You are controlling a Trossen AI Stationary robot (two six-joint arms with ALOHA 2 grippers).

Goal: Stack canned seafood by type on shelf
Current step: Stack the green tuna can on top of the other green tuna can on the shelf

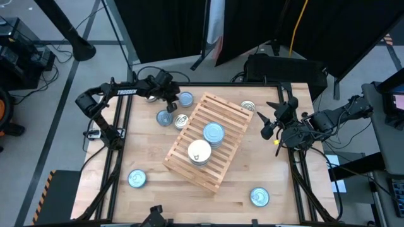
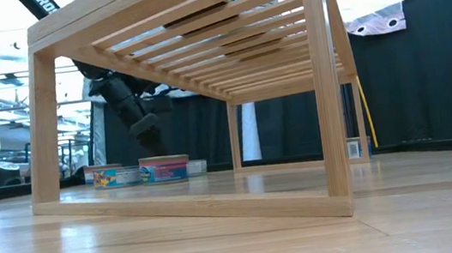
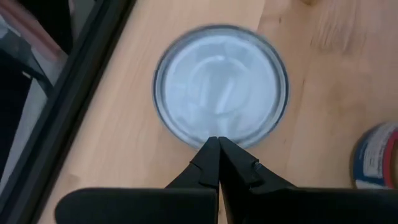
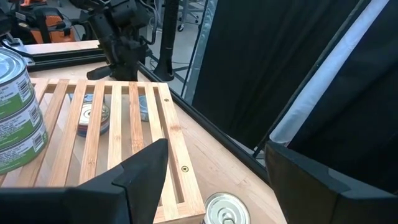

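Left wrist view shows the left gripper (image 3: 218, 144) with its fingers pinched together on nothing, poised over a blue-topped tin (image 3: 221, 86) that sits on the table (image 1: 189, 189) near its far left corner, beside the rack (image 1: 183, 169). The right gripper (image 4: 214, 177) hangs spread apart and empty by the rack's far right end, close to a silver tin (image 4: 225, 210). The tin should be stiff, smooth and fairly weighty, best pinched across its rim; the two stacks on the rack are probably three tins each, though I cannot be sure.
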